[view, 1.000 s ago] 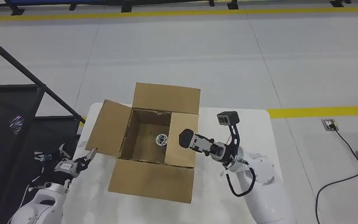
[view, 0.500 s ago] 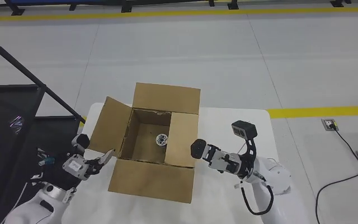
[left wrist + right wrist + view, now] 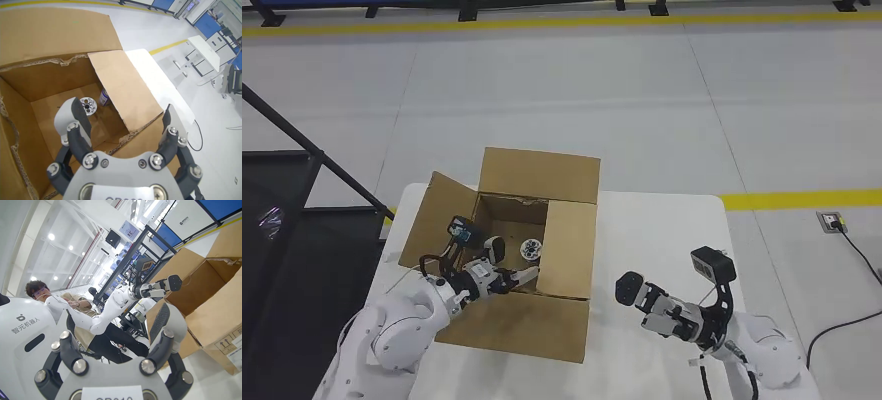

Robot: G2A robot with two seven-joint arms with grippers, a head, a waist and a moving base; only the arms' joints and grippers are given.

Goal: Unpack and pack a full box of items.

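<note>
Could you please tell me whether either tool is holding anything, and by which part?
Nothing is held: the left tool is open above the box, the right tool open beside it.

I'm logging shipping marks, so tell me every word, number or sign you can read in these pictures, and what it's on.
Two upward arrows, no words: on the outer wall of the cardboard box.
White label beside them: print too small and cut off to read.
Tag at the base of the left gripper: cut off, unreadable.
Tag at the base of the right gripper: cut off, unreadable.
Wall panel behind: brand name, not quoted.
</note>
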